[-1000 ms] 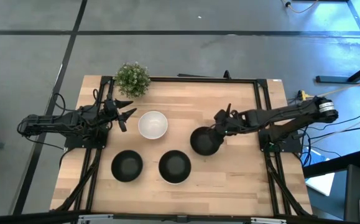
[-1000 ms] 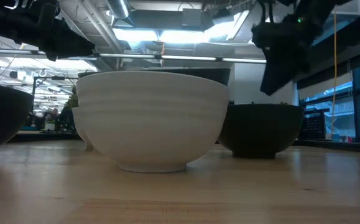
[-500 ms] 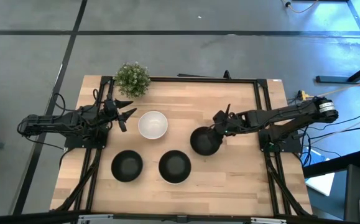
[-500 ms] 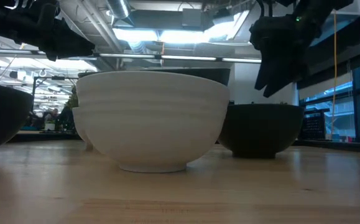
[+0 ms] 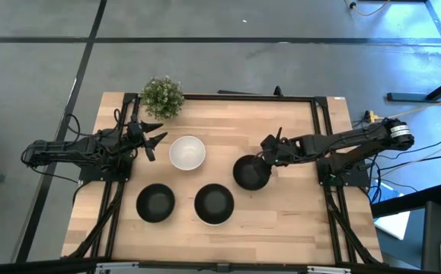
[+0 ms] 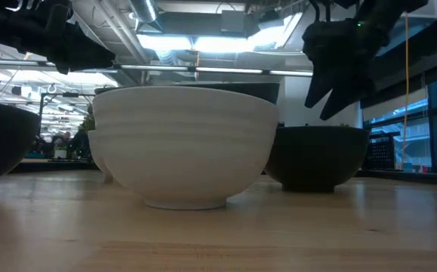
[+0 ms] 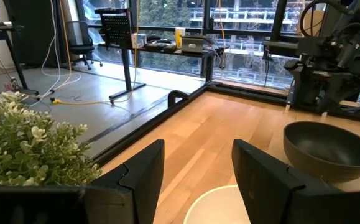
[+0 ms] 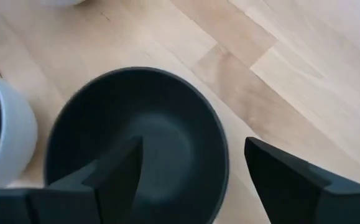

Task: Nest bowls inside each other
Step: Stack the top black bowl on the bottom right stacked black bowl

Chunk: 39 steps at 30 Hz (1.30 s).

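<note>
Four bowl sites show in the high view. A white bowl (image 5: 187,152) stands alone near my left gripper (image 5: 159,139), which hovers open beside it (image 7: 198,155). A black bowl (image 5: 155,202) sits toward the near edge. Next to it, a black bowl sits inside a white bowl (image 5: 214,204). Another black bowl (image 5: 250,172) rests upright on its base at the right. My right gripper (image 5: 266,156) hangs open above that bowl's right rim (image 8: 195,149), one finger over the hollow and one outside, clear of it in the low view (image 6: 325,94).
A small green potted plant (image 5: 162,96) stands at the table's far left corner, just beyond the left gripper. A black frame (image 5: 243,97) runs along the table's far and side edges. Bare wood lies between the bowls and along the near edge.
The right gripper has shifted slightly toward the table's left above the right-hand black bowl and turned a little. No bowl has moved.
</note>
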Each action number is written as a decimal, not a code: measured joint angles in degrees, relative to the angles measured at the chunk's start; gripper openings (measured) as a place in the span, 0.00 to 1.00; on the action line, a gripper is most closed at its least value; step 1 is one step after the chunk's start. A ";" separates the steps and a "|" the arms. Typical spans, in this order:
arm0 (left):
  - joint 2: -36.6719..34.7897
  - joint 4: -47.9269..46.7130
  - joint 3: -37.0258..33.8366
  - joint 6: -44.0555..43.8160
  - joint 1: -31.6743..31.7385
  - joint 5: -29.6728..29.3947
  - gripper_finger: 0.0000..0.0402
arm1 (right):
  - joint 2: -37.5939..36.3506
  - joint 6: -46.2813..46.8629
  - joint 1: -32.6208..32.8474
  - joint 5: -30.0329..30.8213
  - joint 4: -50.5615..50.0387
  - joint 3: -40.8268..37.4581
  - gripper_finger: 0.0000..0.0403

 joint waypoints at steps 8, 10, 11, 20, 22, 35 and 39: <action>0.00 0.00 0.00 0.02 0.00 0.01 0.46 | 0.03 -1.31 -0.05 -0.31 0.48 -3.26 0.70; 0.00 0.00 0.00 0.02 -0.02 0.01 0.46 | 0.03 -1.09 -0.04 -0.46 3.08 -5.46 0.70; 0.00 0.00 0.00 0.02 -0.02 0.01 0.46 | 0.03 -0.86 -0.04 -0.80 4.06 -6.44 0.70; 0.00 0.00 0.00 0.07 0.00 0.01 0.46 | -0.08 0.24 -0.04 -2.60 6.57 -8.61 0.65; 0.00 0.00 0.00 0.09 -0.01 0.00 0.46 | -0.08 0.21 -0.04 -2.62 6.94 -8.61 0.61; 0.00 0.00 0.00 0.24 0.00 0.01 0.46 | -0.08 -0.32 -0.04 -3.58 7.13 -8.61 0.26; 0.00 0.00 0.00 0.23 -0.01 0.00 0.46 | -0.08 -0.39 -0.02 -3.58 7.14 -8.61 0.21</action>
